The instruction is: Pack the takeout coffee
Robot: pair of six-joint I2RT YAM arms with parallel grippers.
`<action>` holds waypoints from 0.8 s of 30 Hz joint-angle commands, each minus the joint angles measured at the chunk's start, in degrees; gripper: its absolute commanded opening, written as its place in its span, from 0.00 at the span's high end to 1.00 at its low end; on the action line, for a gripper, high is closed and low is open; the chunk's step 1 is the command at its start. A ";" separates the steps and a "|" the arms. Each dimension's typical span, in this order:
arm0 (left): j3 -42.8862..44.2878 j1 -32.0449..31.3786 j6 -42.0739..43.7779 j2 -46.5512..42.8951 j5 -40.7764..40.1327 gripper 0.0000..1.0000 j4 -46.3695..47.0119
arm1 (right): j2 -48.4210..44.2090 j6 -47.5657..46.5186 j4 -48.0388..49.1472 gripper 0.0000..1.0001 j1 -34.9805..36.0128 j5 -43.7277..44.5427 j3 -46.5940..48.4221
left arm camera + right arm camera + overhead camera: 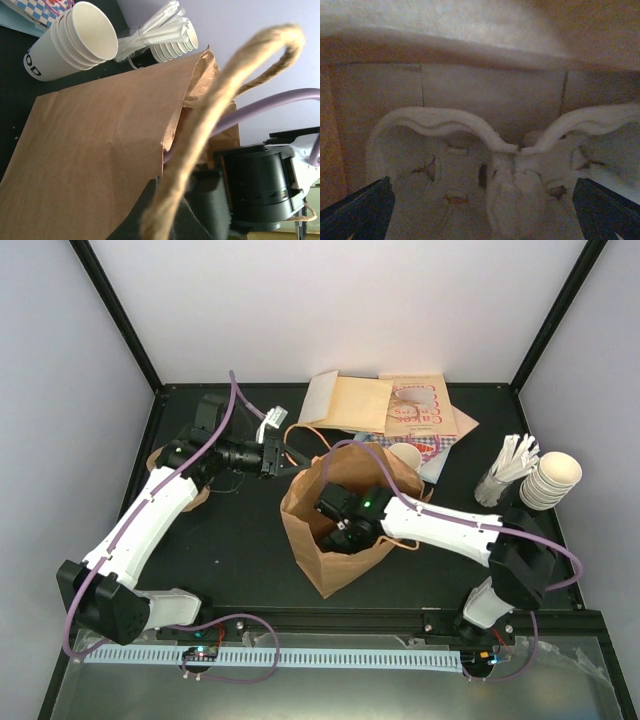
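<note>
Left pincer [288, 456] clenches the rim of the bag [330, 565]; right pincer [338, 532] spread inside. Coffee unseen: light, crushable, I'd grip mid-wall.

Bag [100, 150] is matt, creased brown kraft paper with a rough twisted-twine handle [215, 110], and inside it sits a fibrous moulded-pulp tray [450, 125].
</note>
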 commanded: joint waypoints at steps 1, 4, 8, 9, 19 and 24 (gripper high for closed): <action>2.43 -0.05 1.25 0.16 -0.18 0.99 -0.64 | -3.03 -0.85 -3.36 0.00 -0.14 2.00 2.84; 2.58 -0.14 1.32 0.09 -0.18 0.98 -0.80 | -4.07 -0.98 -4.13 0.00 -0.14 2.42 4.56; 3.68 -0.14 2.34 0.15 -0.68 0.99 -2.33 | -5.11 -1.10 -7.22 0.00 -0.15 4.36 9.32; 3.99 -0.14 2.70 0.15 -0.83 0.99 -2.81 | -5.46 -1.17 -8.12 0.00 -0.14 5.32 10.76; 7.66 -0.23 6.70 -0.28 -2.36 0.98 -6.56 | -10.44 -2.41 -12.13 0.00 -0.16 9.09 21.66; 12.82 -0.67 13.25 0.15 -6.84 0.98 -13.46 | -12.95 -2.17 -10.19 0.00 -0.14 9.82 23.43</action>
